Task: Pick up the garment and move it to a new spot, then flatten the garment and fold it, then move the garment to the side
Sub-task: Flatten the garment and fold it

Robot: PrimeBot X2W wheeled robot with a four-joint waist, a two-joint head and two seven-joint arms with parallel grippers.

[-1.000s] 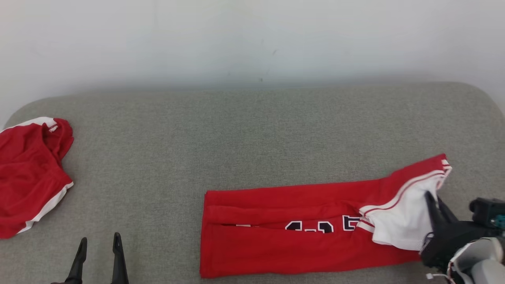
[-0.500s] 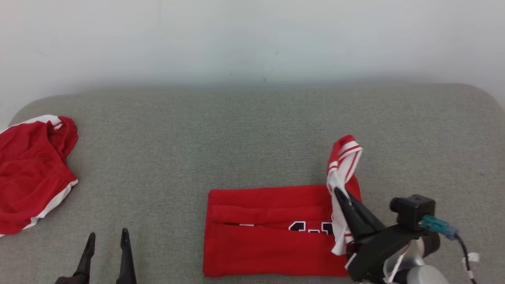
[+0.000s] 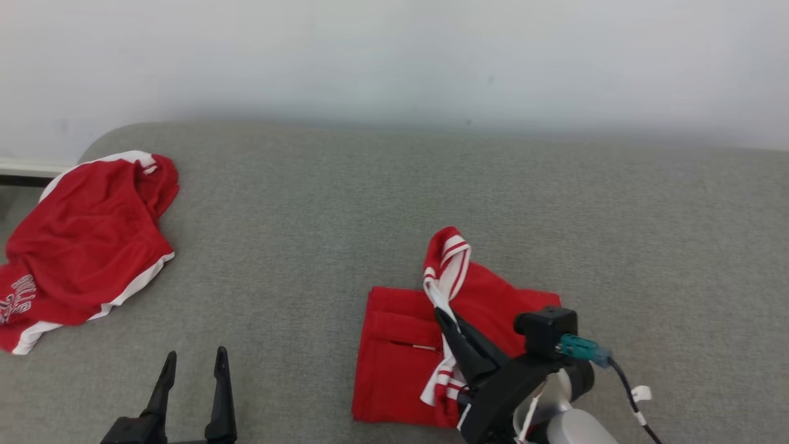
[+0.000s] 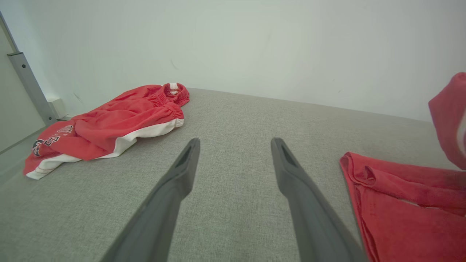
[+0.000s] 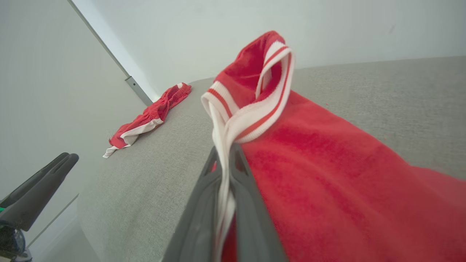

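Overall, a grey fabric-covered surface [image 3: 320, 203] was observed across the head view, backed by a pale wall [image 3: 394, 55]. The garment [image 3: 394, 370], a red jersey, was found lying on this surface right of centre and towards the near edge, its lower layers flat and folded into a rough rectangle. One end was seen raised off the flat part and doubled back over it.

A second red garment [image 3: 86, 240] with white edging was noted crumpled at the far left of the surface, well apart from the first.

The right gripper [image 3: 441, 313] was recorded directly above the flat part of the garment. It was clamped on the raised end: in the right wrist view, white cloth was seen pinched between its dark fingers [image 5: 204, 196], with red fabric draping away to their right.

The left gripper [image 3: 194, 357] was found at the lower left, low over bare surface, its fingers spread apart and holding nothing. It was placed between the two garments, touching neither.

A white-and-red striped trim [image 3: 453, 256] was noted just below the highest point of the lifted end.
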